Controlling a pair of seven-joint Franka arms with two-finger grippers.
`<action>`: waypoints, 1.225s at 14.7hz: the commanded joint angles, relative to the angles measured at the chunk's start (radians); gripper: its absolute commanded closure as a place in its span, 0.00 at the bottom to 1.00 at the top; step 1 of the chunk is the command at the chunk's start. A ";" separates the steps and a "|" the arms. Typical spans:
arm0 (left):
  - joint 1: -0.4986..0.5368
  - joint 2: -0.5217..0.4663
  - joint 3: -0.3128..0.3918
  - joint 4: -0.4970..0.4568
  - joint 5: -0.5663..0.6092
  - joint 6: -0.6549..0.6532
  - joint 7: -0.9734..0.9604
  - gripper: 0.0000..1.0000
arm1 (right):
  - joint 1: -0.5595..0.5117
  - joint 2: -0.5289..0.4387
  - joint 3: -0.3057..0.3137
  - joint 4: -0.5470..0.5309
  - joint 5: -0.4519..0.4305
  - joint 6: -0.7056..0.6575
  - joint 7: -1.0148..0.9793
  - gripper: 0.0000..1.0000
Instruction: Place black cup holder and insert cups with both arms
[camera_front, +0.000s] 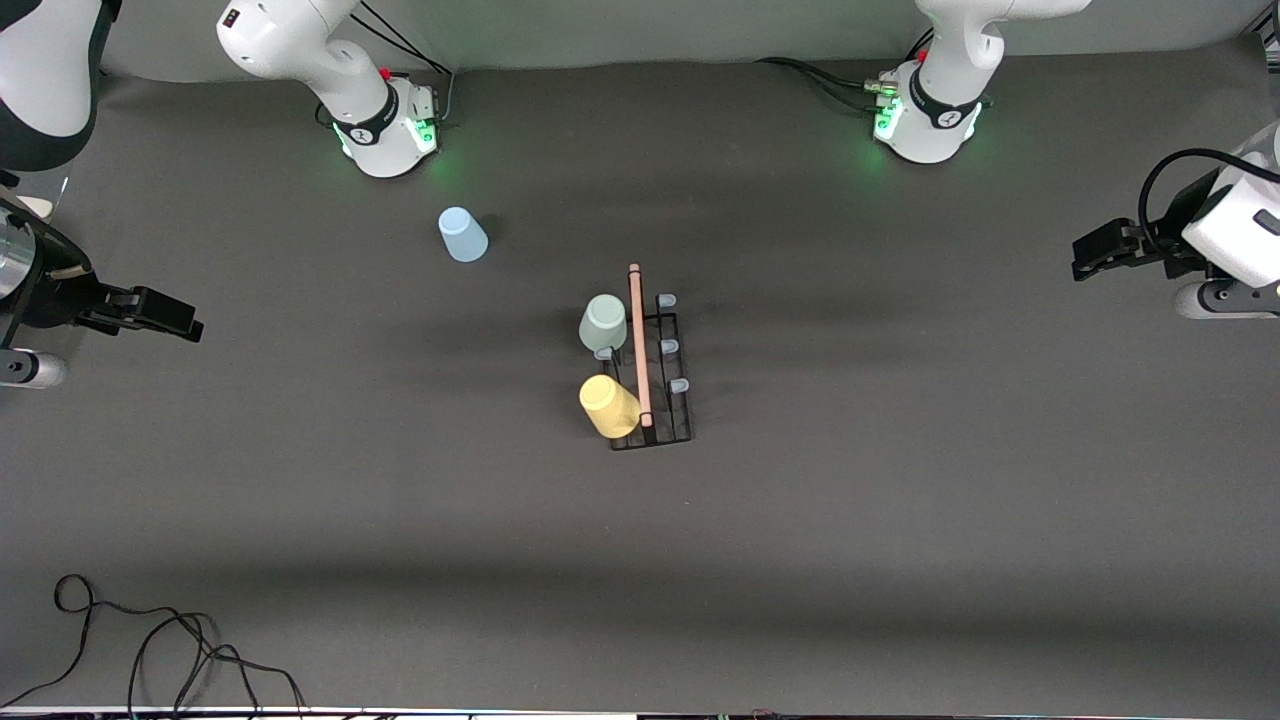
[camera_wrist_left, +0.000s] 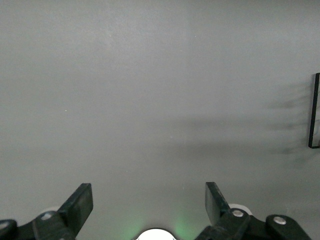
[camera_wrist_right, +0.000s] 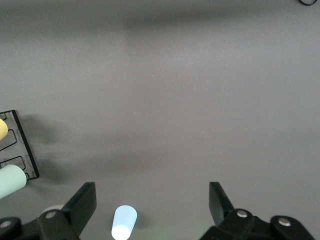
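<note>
The black cup holder (camera_front: 668, 405) stands mid-table with its wooden rod handle (camera_front: 637, 340) on top. The pale green cup (camera_front: 603, 322) and the yellow cup (camera_front: 609, 405) sit on its pegs on the side toward the right arm. The light blue cup (camera_front: 462, 234) is alone on the table, farther from the front camera, near the right arm's base. My right gripper (camera_front: 185, 322) is open and empty over the table's right-arm end. Its wrist view shows the gripper (camera_wrist_right: 152, 200), blue cup (camera_wrist_right: 124, 222) and holder (camera_wrist_right: 20, 145). My left gripper (camera_front: 1088, 255), seen again in the left wrist view (camera_wrist_left: 148, 200), is open and empty over the left-arm end.
Three pale-blue peg tips (camera_front: 670, 346) on the holder's side toward the left arm are bare. A black cable (camera_front: 150, 640) lies on the table near the front camera at the right arm's end. The holder's edge (camera_wrist_left: 314, 110) shows in the left wrist view.
</note>
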 joint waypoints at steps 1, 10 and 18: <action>-0.001 -0.005 -0.001 -0.007 -0.003 0.019 0.007 0.00 | -0.049 0.008 0.037 0.018 -0.037 0.003 -0.038 0.00; -0.002 -0.013 -0.001 -0.019 -0.002 0.040 0.007 0.00 | -0.626 -0.103 0.741 0.020 -0.263 0.003 -0.060 0.00; -0.002 -0.010 -0.001 -0.019 -0.003 0.033 0.007 0.00 | -1.057 -0.314 1.180 -0.268 -0.302 0.161 -0.047 0.00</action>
